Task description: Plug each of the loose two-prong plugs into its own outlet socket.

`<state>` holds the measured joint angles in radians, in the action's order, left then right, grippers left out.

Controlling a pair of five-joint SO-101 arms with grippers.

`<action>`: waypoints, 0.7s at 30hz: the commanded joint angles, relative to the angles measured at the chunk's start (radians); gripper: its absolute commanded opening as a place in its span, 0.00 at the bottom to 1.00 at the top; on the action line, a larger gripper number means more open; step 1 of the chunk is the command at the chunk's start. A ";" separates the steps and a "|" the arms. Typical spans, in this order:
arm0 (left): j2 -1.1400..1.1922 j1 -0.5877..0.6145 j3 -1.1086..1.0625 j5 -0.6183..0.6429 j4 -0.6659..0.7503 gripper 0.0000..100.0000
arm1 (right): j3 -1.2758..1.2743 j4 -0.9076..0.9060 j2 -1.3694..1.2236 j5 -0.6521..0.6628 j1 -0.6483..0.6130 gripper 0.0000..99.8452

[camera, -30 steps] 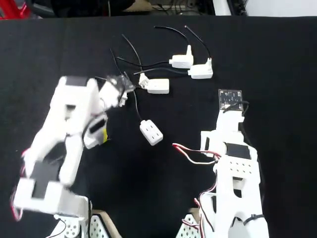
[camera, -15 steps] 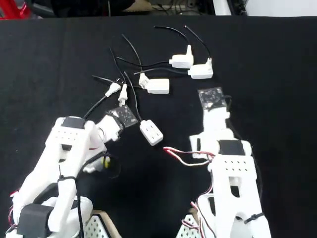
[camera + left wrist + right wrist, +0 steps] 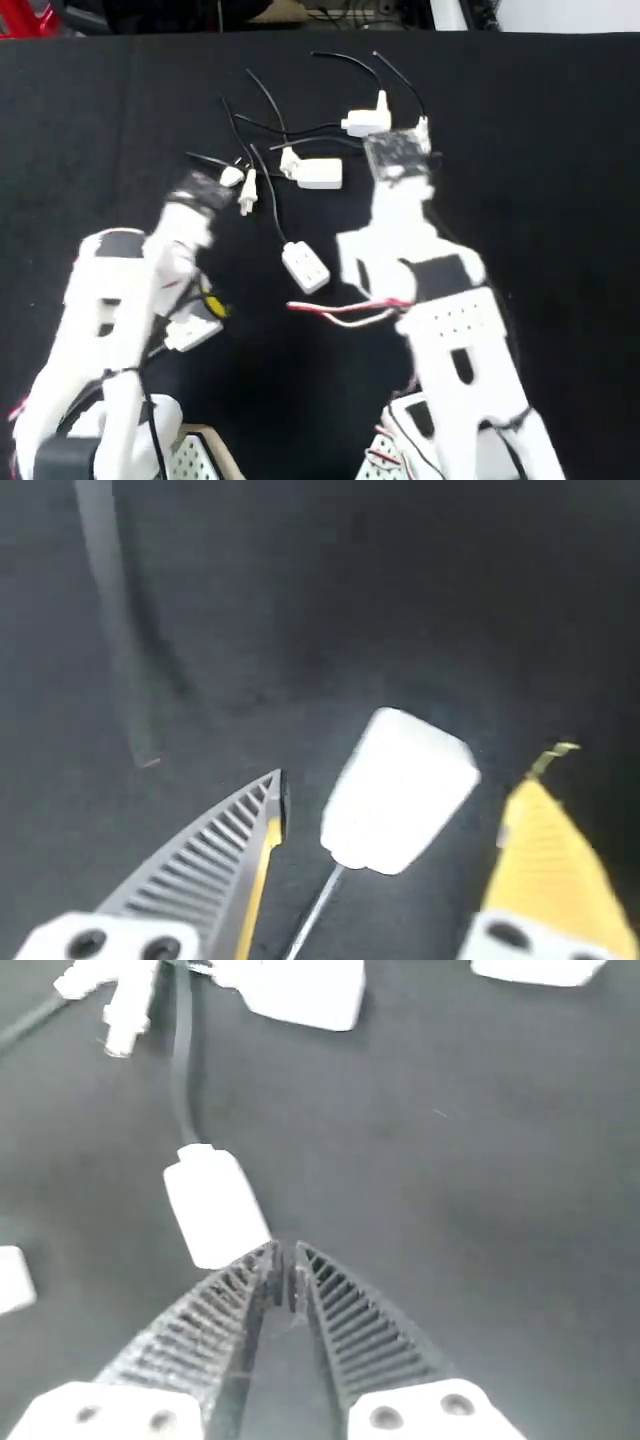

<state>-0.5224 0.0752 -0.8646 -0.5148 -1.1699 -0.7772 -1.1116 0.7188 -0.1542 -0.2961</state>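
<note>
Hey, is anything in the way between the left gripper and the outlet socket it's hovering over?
Nothing visible is. In the left wrist view, the white outlet socket lies on the black cloth between the open fingers of the left gripper, with bare cloth on either side of it. Its own cord runs back under the gripper.

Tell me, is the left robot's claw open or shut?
Open: the fingers of the left gripper stand apart, a white outlet socket between them.

Your right pincer now reaches farther back, near the middle outlet socket. Your left pincer is over another outlet socket.
</note>
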 commanded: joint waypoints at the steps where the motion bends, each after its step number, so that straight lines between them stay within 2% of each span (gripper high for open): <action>1: -0.218 0.139 -0.024 0.037 -0.005 0.26 | 0.127 0.089 -0.156 -0.092 -0.078 0.02; 8: -0.706 0.274 -0.289 0.103 -0.006 0.24 | 0.239 0.382 -0.541 -0.166 -0.233 0.02; 14: -1.023 0.346 -0.490 0.098 -0.031 0.24 | 0.415 0.404 -0.782 -0.167 -0.258 0.02; 16: -1.106 0.367 -0.527 0.063 -0.064 0.24 | 0.489 0.400 -0.842 -0.175 -0.258 0.02; 21: -1.283 0.404 -0.613 0.020 -0.144 0.24 | 0.668 0.396 -0.977 -0.296 -0.259 0.02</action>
<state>-1.6809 0.4480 -1.4369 -0.4641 -1.2589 -0.2386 -0.7250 -0.2202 -0.3982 -0.5432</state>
